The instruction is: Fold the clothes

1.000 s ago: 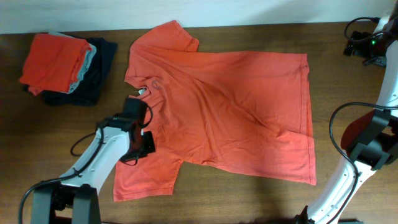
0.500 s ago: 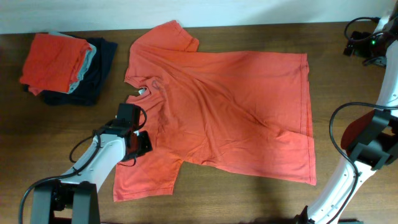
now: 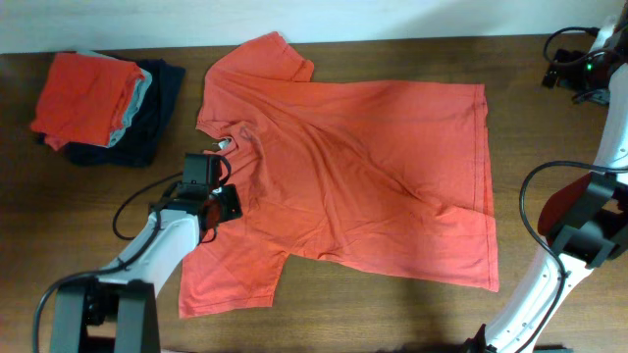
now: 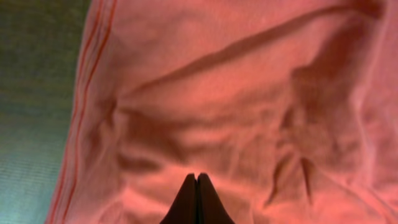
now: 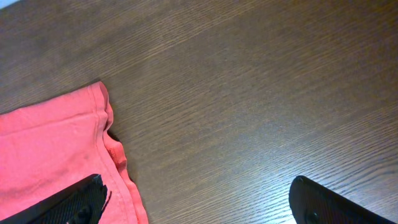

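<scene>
Nearest the base, the left gripper (image 4: 197, 183) is seen with its fingers pressed together and nothing visible between them. It is held over creased fabric of the orange-red T-shirt (image 3: 363, 176), just beside the collar (whether the tips touch the cloth cannot be told). The T-shirt is laid open on the brown worktop (image 3: 392, 319), collar to the left and hem to the right, with diagonal wrinkles spread across its body. Farther off at the right, the right gripper (image 5: 197, 186) is held with its fingers spread wide over bare wood, and a hem corner of the shirt is seen just beside one finger. In the far left corner, a folded orange-red T-shirt (image 3: 83, 93) is stacked on a pale grey garment (image 3: 140, 93) and a dark navy garment (image 3: 157, 123), near the open shirt's far sleeve but apart from it.
</scene>
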